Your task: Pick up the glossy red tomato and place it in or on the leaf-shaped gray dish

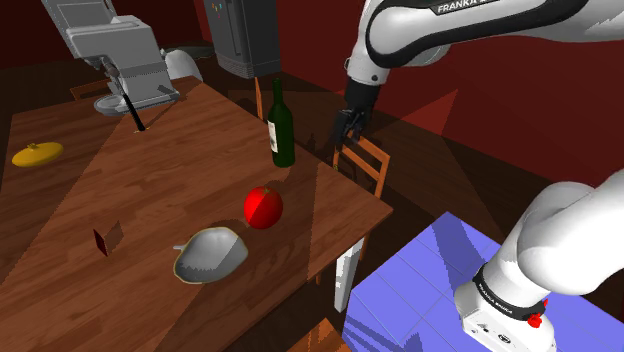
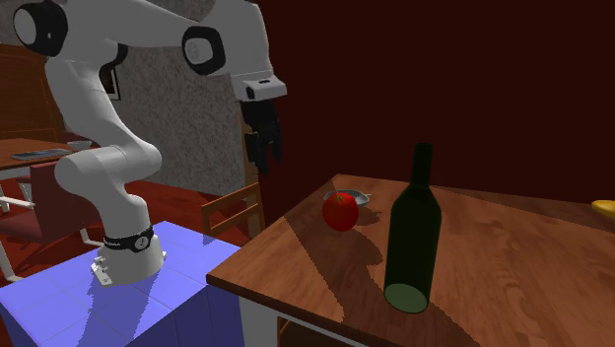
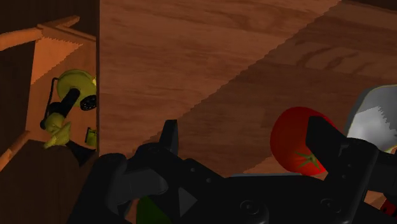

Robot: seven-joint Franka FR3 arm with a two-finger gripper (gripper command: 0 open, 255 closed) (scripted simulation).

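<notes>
one tomato: red, on wooden table, just beside dish
dish: grey, leaf-shaped, on table
bottle: dark green, upright, near tomato
gripper: fingers apart, empty, in air above chair at table edge, well apart from tomato

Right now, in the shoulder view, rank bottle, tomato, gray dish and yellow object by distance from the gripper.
1. Green bottle, beside the gripper.
2. Tomato, mid-table.
3. Gray dish, beyond the tomato.
4. Yellow object, shoulder view's far left.
</notes>
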